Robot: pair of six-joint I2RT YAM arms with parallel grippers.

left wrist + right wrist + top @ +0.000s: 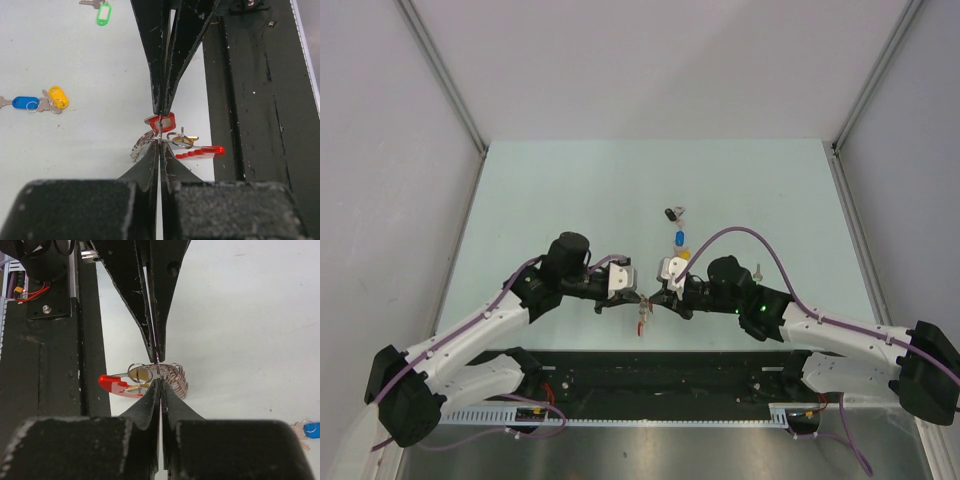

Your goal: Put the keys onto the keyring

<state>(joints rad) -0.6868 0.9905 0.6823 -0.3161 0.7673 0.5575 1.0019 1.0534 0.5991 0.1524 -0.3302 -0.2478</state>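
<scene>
Black left gripper (159,146): jaws pressed together, clamped on a thin wire loop of the keyring (200,151).
Right gripper (159,383): jaws also together, pinching the same bunch from the opposite side, tip to tip with the left. Which loop it has, I cannot tell.
Keyring position: red band and silvery coil are held between the two tips, at the near edge of the table (570,190).
Red-tagged key (168,121): just behind the pinch. Whether it is threaded yet is hidden.
Likely step: feeding this key's ring onto the keyring.
Doing it well: use one grip as a fixed anchor and turn the other slowly along the wire. Avoid pulling apart, since narrow tips could lose the wire.
Waiting: the blue-tagged key (25,102) and yellow-tagged key (58,96) lie touching, and the green-tagged key (102,13) farther off.
</scene>
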